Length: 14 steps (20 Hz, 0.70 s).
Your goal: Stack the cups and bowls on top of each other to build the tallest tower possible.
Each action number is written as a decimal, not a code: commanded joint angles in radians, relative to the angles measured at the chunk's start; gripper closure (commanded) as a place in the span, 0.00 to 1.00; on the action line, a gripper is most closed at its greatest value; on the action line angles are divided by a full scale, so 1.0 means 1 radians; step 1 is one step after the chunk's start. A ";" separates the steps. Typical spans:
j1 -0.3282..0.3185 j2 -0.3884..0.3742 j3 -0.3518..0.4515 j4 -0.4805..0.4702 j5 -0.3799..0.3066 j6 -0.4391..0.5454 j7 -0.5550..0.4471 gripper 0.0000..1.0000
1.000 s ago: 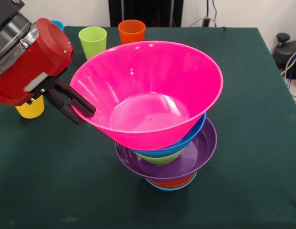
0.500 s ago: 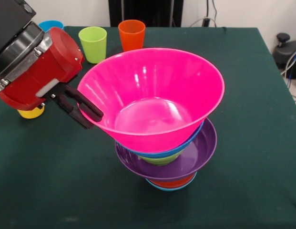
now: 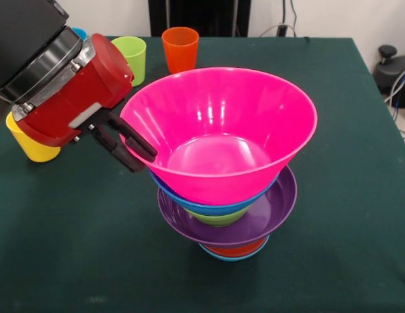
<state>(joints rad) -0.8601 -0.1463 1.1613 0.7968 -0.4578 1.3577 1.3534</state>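
Note:
The tower stands mid-table: a light-blue bowl and an orange bowl lowest, then the wide purple bowl, a green bowl and a deep blue bowl. The large pink bowl sits on top, nearly level. My gripper is shut on the pink bowl's left rim, one finger inside and one outside. A yellow cup stands at the left, partly behind the arm. Lime green, orange and blue cups stand at the far edge.
The red and black wrist reaches in from the upper left over the dark green tablecloth. A black object lies off the table at the right.
The gripper has moved right and slightly down with the pink bowl's rim. The bowl has changed its tilt only a little.

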 commanded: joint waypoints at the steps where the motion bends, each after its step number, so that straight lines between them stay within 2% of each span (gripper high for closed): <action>1: 0.012 -0.041 -0.074 0.093 0.007 -0.045 -0.156 1.00; 14: 0.010 -0.045 -0.081 0.121 0.013 -0.073 -0.144 1.00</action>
<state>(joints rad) -0.8616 -0.1844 1.1579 0.8511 -0.4547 1.3257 1.3534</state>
